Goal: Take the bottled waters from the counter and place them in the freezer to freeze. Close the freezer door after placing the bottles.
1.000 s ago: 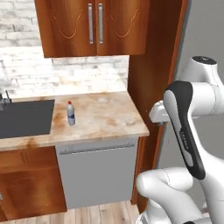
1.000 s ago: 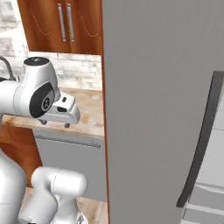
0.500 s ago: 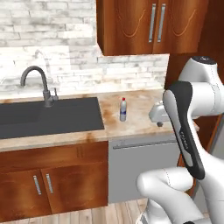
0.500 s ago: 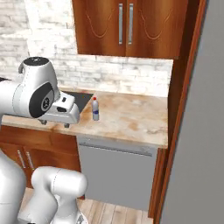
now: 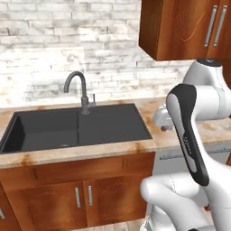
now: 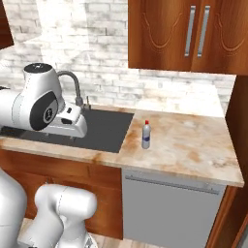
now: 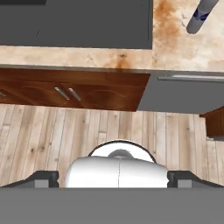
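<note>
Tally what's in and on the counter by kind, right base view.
Bottles: 1, the red-capped bottle
Sinks: 1, the black sink
Faucets: 1, the grey faucet
Total: 3, all on or set into the counter

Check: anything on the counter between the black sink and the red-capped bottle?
Nothing: in the right base view only bare marbled counter separates the black inset sink from the small clear red-capped bottle.

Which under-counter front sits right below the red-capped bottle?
The grey dishwasher front with the long horizontal handle; the wooden cabinet doors sit under the black sink instead.
</note>
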Tool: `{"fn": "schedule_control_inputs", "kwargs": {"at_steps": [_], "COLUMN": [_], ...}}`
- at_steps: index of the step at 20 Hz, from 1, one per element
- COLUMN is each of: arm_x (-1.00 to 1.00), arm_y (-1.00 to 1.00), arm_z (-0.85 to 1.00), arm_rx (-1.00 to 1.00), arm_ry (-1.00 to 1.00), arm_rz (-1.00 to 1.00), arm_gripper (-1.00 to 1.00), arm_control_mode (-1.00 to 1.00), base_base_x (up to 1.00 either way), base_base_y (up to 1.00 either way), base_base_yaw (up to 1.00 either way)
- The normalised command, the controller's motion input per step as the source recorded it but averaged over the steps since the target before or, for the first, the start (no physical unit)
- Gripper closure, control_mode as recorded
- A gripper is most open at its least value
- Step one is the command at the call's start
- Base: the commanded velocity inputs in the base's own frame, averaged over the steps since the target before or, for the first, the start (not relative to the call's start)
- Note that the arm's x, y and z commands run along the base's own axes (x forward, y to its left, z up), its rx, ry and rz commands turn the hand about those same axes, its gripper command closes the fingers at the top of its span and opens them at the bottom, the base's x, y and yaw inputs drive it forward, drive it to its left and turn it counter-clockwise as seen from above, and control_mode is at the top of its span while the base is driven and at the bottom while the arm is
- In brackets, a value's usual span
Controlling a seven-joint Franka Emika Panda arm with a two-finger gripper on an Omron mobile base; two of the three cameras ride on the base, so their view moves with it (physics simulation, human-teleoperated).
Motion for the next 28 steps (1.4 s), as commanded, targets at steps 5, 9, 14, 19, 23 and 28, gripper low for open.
{"fn": "schedule_control_inputs", "kwargs": {"at_steps": [5, 9, 14, 19, 23, 28], "arm_x": [0.00, 0.00, 0.00, 0.00, 0.05, 0.00], "arm_y": [0.00, 0.00, 0.00, 0.00, 0.00, 0.00], "arm_z": [0.00, 0.00, 0.00, 0.00, -0.01, -0.02], "arm_rx": [0.00, 0.00, 0.00, 0.00, 0.00, -0.01], "arm_ry": [0.00, 0.00, 0.00, 0.00, 0.00, -0.01], "arm_rz": [0.00, 0.00, 0.00, 0.00, -0.01, 0.02], "arm_gripper": [-1.00, -1.00, -1.00, -1.00, -1.00, -1.00], "arm_control_mode": [1.00, 1.00, 1.00, 1.00, -1.00, -1.00], "base_base_x": [0.43, 0.33, 0.17, 0.27, 0.08, 0.00], "base_base_y": [0.18, 0.00, 0.00, 0.00, 0.00, 0.00], "base_base_yaw": [0.00, -0.03, -0.11, -0.11, -0.02, 0.00]}}
